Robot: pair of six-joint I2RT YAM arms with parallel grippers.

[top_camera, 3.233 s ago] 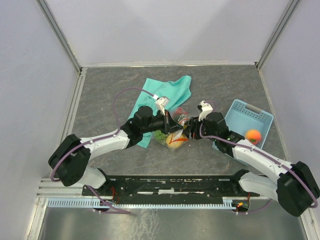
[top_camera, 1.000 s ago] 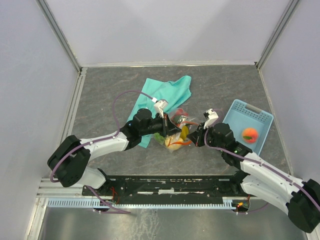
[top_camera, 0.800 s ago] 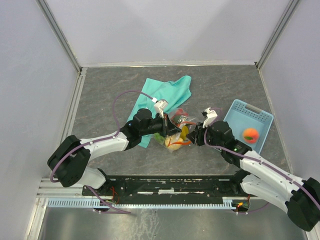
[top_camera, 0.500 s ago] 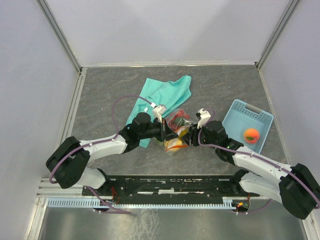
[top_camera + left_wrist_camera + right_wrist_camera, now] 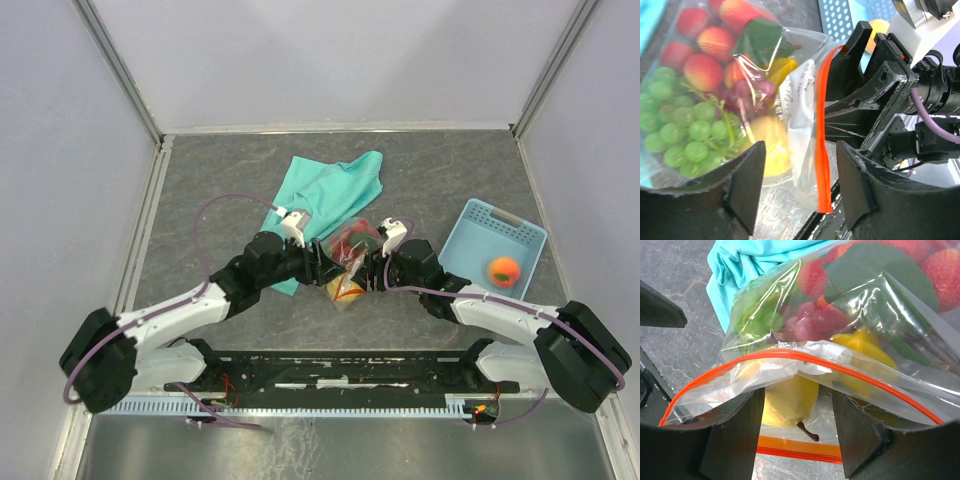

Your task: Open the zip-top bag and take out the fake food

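Zip-top bag (image 5: 350, 262): one, clear and crinkly, lying on the grey bench (image 5: 220, 180) between the two hands, its far end just beside the one teal cloth (image 5: 335, 185)

- Left hand (image 5: 325, 258): fingers (image 5: 747, 185) spread, nothing pinched; the bag lies in front of the gap, seen from its own camera
- Right hand (image 5: 372, 268): fingers (image 5: 735, 435) also spread, facing the bag's mouth; no film caught between them
- The two hands point at each other across the bag, close together
- Orange-red zip strip (image 5: 822, 130): on the right wrist view its two halves stand apart, one arcing over the fruit, one low near the bench, so the mouth gapes
- Fake food (image 5: 702, 72) inside the bag: one bunch of green grapes (image 5: 680, 130), one cluster of dark red grapes (image 5: 755, 90), at least four red-orange berries, two yellow pieces (the paler one (image 5: 790, 395) has a dark stalk), one broad green leaf (image 5: 760, 40)
- One light blue basket (image 5: 500, 235) to the right, well apart from the bag; one orange fruit (image 5: 506, 270) lies in it
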